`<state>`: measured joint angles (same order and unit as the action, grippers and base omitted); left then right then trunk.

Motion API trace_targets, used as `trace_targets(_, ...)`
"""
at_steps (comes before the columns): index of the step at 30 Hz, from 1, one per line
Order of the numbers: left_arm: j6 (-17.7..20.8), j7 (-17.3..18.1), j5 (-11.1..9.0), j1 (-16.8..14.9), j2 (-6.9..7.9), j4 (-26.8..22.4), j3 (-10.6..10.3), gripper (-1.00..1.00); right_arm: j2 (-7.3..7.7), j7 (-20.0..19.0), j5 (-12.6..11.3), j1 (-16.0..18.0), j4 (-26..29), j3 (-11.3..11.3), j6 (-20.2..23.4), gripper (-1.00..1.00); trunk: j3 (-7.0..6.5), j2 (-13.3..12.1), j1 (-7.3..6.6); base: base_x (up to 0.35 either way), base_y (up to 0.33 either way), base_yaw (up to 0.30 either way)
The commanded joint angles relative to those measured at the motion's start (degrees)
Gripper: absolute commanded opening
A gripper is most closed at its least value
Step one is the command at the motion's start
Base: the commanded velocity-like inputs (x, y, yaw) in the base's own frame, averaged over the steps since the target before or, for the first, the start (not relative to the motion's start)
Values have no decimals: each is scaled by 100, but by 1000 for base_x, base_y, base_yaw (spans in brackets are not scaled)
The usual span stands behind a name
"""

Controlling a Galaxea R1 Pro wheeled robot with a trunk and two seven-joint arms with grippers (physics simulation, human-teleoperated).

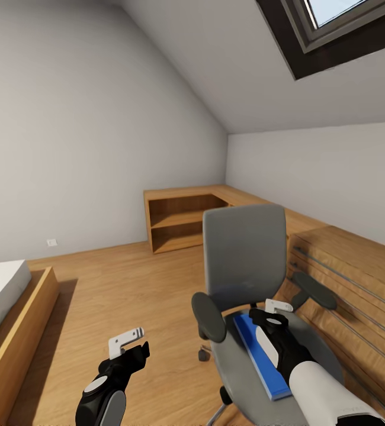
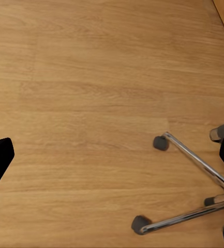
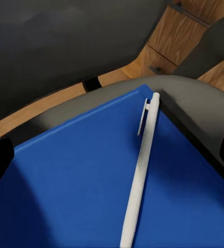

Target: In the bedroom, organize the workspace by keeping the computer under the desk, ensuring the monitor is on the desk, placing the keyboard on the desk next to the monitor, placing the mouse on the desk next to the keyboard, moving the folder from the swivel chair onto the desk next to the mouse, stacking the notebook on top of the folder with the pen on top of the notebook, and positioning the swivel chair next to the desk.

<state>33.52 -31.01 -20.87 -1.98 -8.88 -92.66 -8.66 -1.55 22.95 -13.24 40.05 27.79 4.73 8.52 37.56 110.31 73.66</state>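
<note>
On the grey seat of the swivel chair (image 1: 246,266), low and right of centre, lies the blue folder (image 1: 262,357) with the pale pen (image 3: 140,175) on it. Right gripper (image 1: 273,315) hangs over it; left gripper (image 1: 128,343) hovers above bare wood floor (image 1: 127,284). Whether either one's fingers are open, I cannot tell. Behind: a low wood cabinet (image 1: 180,216), white sloping walls, a skylight (image 1: 340,29) at upper right.

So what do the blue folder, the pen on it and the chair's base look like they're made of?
The folder looks like smooth matte plastic or card: flat, even blue, no sheen. The pen seems pale plastic, with a moulded clip near its upper end. The swivel chair has a base that looks like polished chrome metal, with bright reflective spokes on dark castors.
</note>
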Motion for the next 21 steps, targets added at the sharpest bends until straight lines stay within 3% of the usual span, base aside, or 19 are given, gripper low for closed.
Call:
trace_targets(1,8,-60,-59,-4,1,-7,-8,100,6,50,-38,3,6,46,36,100,25,45,22,0,0,0)
trace_targets(6,13,-66,-58,-4,1,-7,-12,100,6,52,-38,3,-25,46,36,100,61,125,66,0,0,0)
trace_targets(16,6,-75,-58,-4,1,-7,-13,100,6,52,-38,3,-32,46,40,100,240,526,286,0,0,0)
trace_targets(21,10,-72,-58,-4,1,-7,-13,100,6,52,-38,3,-30,46,44,100,240,526,286,0,0,0)
